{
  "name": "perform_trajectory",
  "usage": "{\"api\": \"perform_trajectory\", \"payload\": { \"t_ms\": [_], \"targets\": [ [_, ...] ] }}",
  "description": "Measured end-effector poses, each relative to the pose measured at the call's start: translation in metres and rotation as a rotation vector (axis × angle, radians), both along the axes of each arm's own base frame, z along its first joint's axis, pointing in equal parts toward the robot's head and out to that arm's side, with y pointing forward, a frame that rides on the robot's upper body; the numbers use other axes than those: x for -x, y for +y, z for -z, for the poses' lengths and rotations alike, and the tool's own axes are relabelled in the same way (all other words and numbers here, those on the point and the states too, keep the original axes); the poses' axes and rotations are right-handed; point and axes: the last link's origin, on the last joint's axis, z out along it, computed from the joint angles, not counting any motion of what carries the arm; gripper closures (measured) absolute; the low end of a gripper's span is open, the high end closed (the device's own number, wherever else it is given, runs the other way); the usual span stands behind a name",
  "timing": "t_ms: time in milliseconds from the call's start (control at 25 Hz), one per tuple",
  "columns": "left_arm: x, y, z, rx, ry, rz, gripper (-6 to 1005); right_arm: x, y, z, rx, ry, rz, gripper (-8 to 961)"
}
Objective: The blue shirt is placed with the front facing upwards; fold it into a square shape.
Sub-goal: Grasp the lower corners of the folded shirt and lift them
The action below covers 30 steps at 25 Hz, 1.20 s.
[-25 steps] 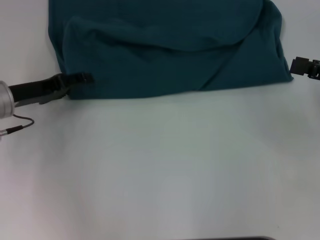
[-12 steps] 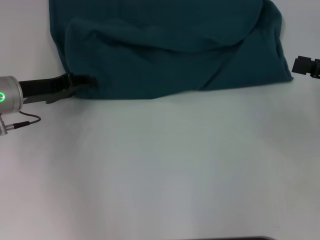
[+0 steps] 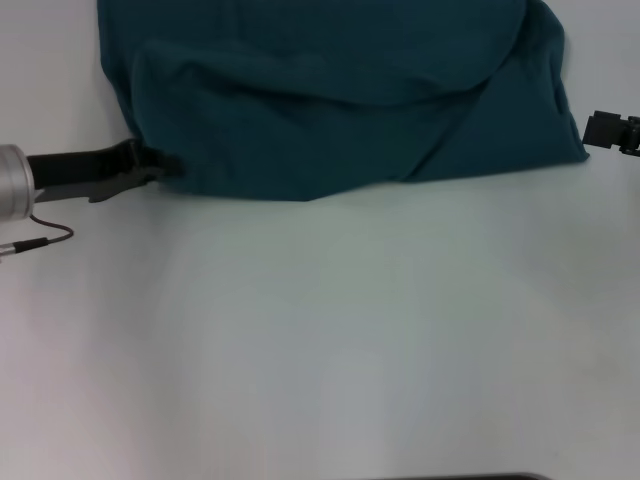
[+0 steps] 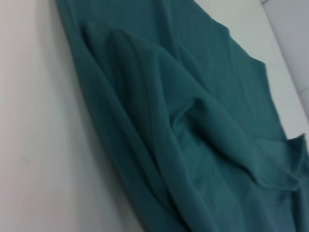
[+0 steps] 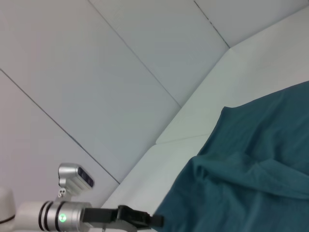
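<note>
Head view is showing you the shirt (image 3: pixel 340 90) lying rumpled across the table's (image 3: pixel 320 340) far side, soft cotton bunching in loose folds. Your left gripper (image 3: pixel 165 165) is meeting its near left corner, likely gripping it for a fold, though I cannot tell. Your right gripper (image 3: pixel 612 131) is waiting just beside the right edge, grip unclear.

We see our left arm entering at the left edge of the head view, its silver wrist at the margin, reaching rightward and lying nearly level; the left gripper (image 3: pixel 165 165) sits at mid-left, its dark tips low; our right gripper (image 3: pixel 610 131) shows only as a dark block at the right edge, upper frame.
</note>
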Motion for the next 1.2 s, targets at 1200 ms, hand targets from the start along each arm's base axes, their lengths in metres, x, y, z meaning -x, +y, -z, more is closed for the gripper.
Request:
{"api": "perform_trajectory", "payload": {
  "t_ms": [1200],
  "targets": [
    [-0.015,0.001,-0.052,0.116,-0.043,0.033,988,-0.003,0.072,-0.046,0.086,-0.265,0.375,237]
  ]
}}
